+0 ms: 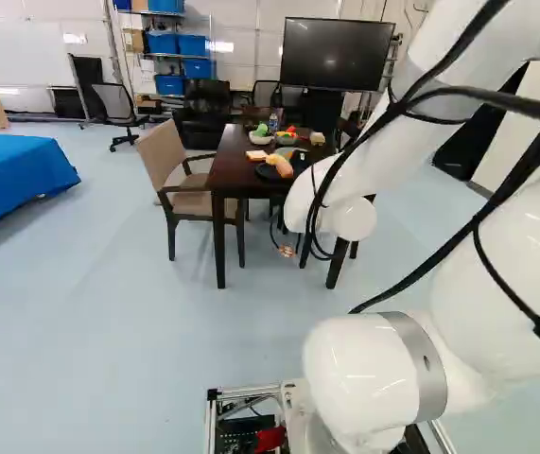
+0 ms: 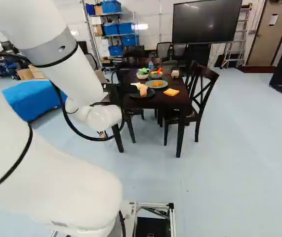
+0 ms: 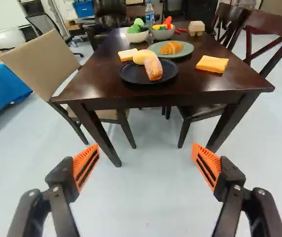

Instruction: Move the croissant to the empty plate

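1. Well, the dark table [image 3: 94, 74] carries the green plate [image 3: 187, 52].
2. The gripper [image 1: 287, 251] is well apart from the green plate, on the arm's side of it, its two fingers spread wide.
3. The black plate [image 3: 126, 75] lies near the green plate, on the gripper's side, with a pinkish roll [image 3: 153, 68] and a rounded yellow piece [image 3: 141, 57] at it.
4. A grey bowl [image 3: 164, 35] and a white bowl [image 3: 137, 37] stand beyond the green plate, as seen from the gripper.
5. A yellow-orange slice [image 3: 212, 63] lies right of the green plate in the right base view.
6. The croissant [image 3: 172, 47] rests on the green plate.
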Tool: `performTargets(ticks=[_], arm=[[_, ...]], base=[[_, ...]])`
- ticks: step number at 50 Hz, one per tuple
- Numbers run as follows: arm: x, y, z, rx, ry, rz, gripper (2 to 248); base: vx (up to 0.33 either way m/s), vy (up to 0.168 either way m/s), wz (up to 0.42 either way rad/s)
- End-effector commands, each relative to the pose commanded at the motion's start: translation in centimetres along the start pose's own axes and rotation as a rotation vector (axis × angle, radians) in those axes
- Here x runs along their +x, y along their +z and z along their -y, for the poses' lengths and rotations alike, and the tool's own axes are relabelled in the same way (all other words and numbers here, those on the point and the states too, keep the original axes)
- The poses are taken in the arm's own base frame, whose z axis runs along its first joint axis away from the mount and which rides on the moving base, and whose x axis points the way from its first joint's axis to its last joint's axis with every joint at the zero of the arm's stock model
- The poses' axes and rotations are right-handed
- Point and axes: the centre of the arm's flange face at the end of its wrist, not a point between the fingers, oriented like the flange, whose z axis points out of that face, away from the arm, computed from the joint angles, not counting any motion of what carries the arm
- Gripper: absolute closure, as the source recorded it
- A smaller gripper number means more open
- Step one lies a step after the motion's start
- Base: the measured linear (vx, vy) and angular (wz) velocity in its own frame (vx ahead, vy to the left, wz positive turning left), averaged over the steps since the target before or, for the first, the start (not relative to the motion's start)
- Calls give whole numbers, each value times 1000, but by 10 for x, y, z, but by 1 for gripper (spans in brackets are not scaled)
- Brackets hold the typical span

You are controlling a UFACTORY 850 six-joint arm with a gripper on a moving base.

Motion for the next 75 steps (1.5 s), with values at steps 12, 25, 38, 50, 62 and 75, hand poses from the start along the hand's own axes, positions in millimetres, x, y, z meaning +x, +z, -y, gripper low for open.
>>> performTargets(ticks=[12, 25, 38, 50, 62, 75], arm=[[-15, -12, 1, 6, -28, -38, 3], [-27, -22, 1, 11, -50, -68, 3], [-35, -29, 1, 13, -64, -89, 3], [-39, -32, 1, 14, -71, -98, 3], [-39, -32, 1, 14, -72, -99, 3], [-39, -32, 1, 14, -72, -99, 3]], base=[[0, 0, 0], [0, 0, 0], [0, 0, 0], [0, 0, 0], [0, 0, 0], [0, 0, 0]])
